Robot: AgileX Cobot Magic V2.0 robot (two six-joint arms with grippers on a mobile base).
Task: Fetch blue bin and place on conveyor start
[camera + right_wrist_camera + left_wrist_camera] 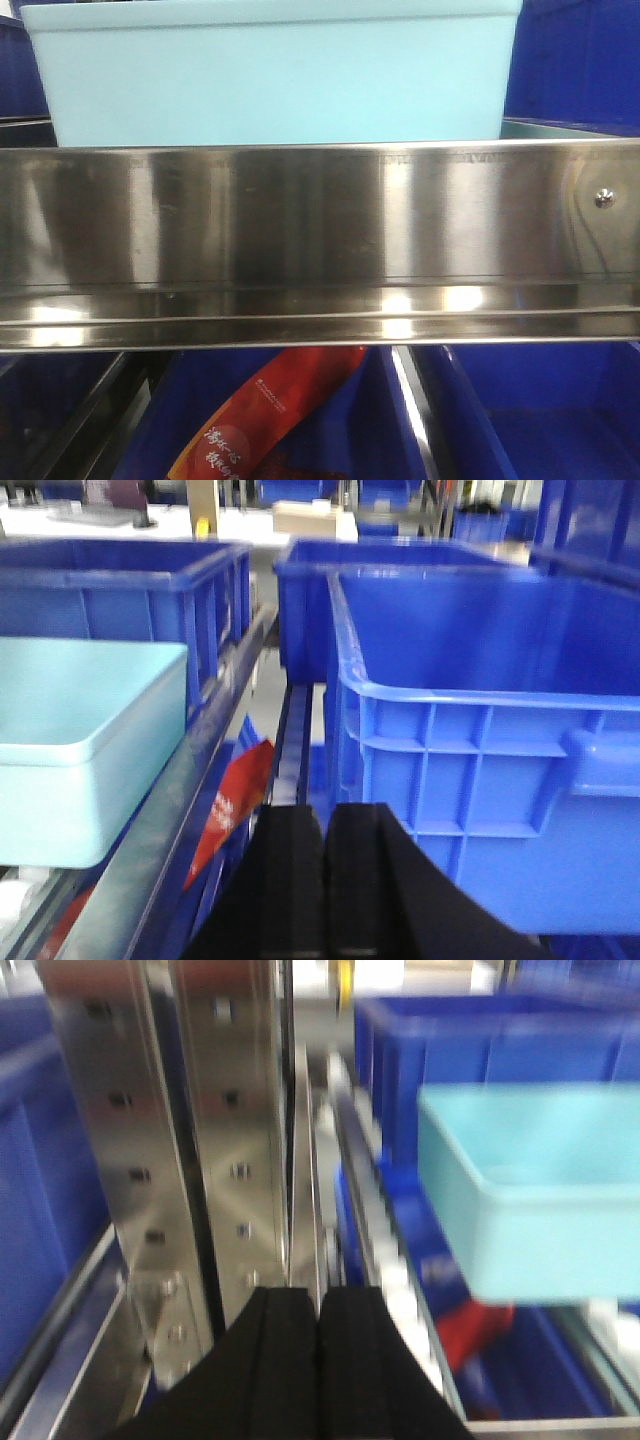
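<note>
The blue bin [270, 75], a pale cyan tub with smooth walls, stands on the shelf just behind the stainless steel rail [320, 240]. In the left wrist view the blue bin [540, 1200] is to the right of my left gripper [319, 1305], which is shut with nothing between its black fingers and points along the steel upright. In the right wrist view the blue bin [85, 750] is at the left, and my right gripper [326, 825] is shut and empty between it and a royal-blue ribbed bin. The conveyor start is out of view.
Dark royal-blue ribbed bins [490, 740] crowd the shelf on the right and behind [120, 600]. A perforated steel upright [170, 1160] stands left of the left gripper. A red printed packet [265, 415] lies in a blue bin on the lower level.
</note>
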